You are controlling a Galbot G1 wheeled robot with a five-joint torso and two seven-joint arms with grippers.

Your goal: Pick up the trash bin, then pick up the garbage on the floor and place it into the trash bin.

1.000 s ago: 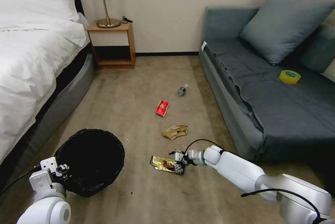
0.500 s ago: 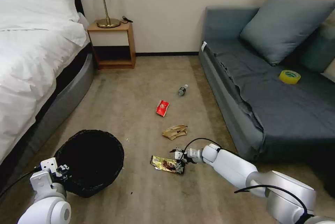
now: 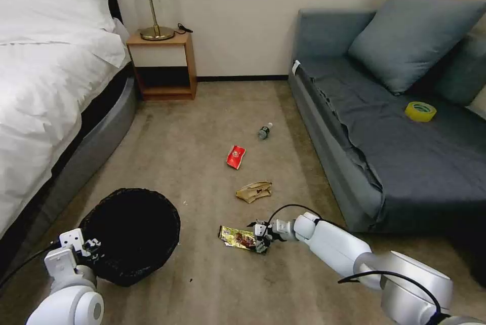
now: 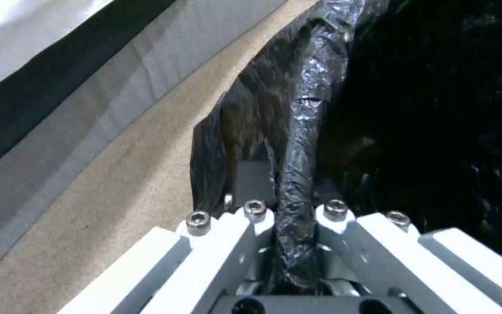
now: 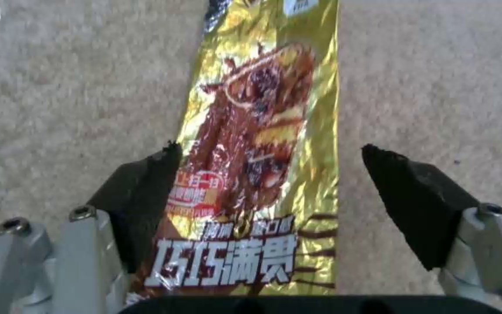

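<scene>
Right wrist view, right tool wide open astride gold snack wrapper, left tool apparently clamping bin liner.

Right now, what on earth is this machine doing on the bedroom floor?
It is tidying litter. Its left gripper is shut on the rim of the trash bin beside the bed. Its right gripper is open down at the carpet, fingers either side of the gold-brown snack wrapper. The crumpled paper, red packet and small bottle lie farther off.
</scene>
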